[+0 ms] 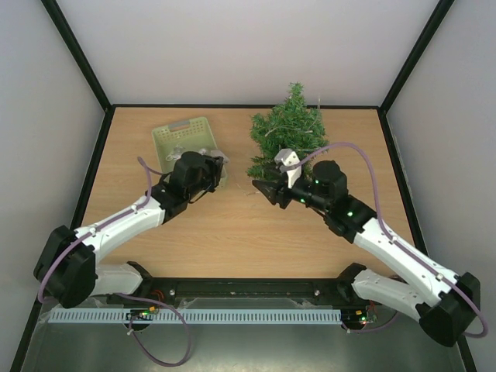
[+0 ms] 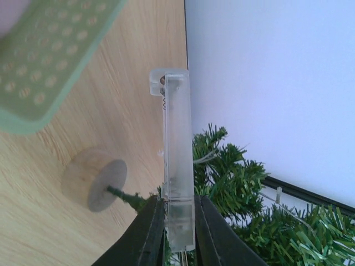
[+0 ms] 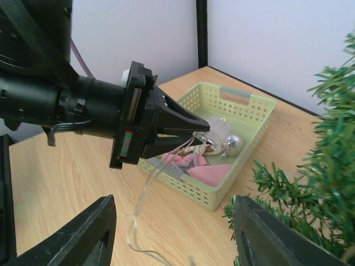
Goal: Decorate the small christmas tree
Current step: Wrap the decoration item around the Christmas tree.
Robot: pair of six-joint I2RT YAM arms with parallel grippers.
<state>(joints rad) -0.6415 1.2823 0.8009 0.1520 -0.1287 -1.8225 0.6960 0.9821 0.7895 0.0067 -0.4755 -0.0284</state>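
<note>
The left pincer [image 2: 180,209] is clenching a clear case [image 2: 177,144] by one end. Both fingers are pressing flat on its narrow sides, so most of the case is sticking out past the tips. Springs are showing at the far end, so it is probably the battery box of a light string. A thin wire [image 3: 145,191] is trailing from it and drooping toward the table [image 1: 232,240]. Gripping the rigid box rather than the limp wire is giving the arm a firm handle on the whole string. This pincer is hovering at the basket's [image 3: 252,111] near corner, on the tree side. The case is hanging clear of the silver ball [image 3: 232,145] and pink pieces [image 3: 208,173] lying inside the basket.

The right pincer [image 3: 173,213] is standing released, fingers spread wide with nothing between them. It is facing the left one from just beside the tree's lower branches. From there it looks ready to take the wire or steady the tree, though that is only a guess.

The tree [image 1: 288,128] is sitting at the back right of the table, right of the basket and near it, with its tip toward the rear wall. Its thin stem is ending in a round disc [image 2: 106,185] resting on the wood. Whether it is standing quite upright or leaning is hard to tell. No decoration but a thin, pale light-string wire is showing on its branches, so the task is only beginning.
</note>
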